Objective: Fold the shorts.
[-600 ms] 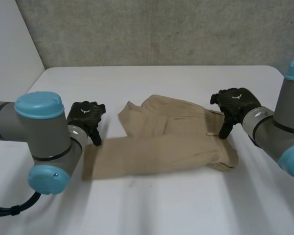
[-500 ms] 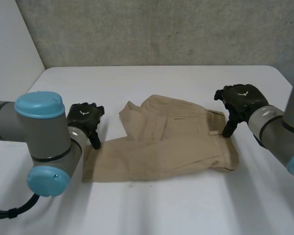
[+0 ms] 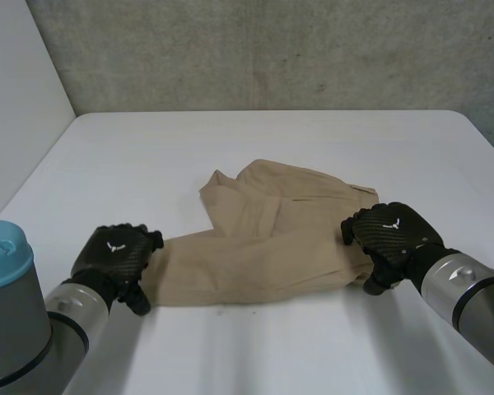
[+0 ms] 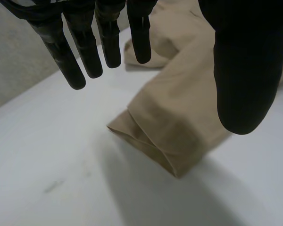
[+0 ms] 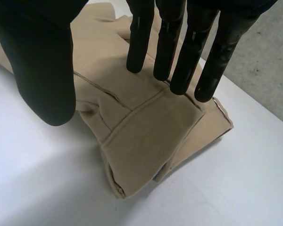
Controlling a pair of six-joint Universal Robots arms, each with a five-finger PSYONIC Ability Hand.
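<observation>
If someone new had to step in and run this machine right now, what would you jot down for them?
Left hand: open, fingers straight, above the leg hem, holding nothing.
Right hand: open, fingers straight, over the waistband end.
Shorts: tan, lying across the white table, near leg stretched out, the other rumpled behind it.
Done: no neat fold. Left: probably grasp both ends and fold.
</observation>
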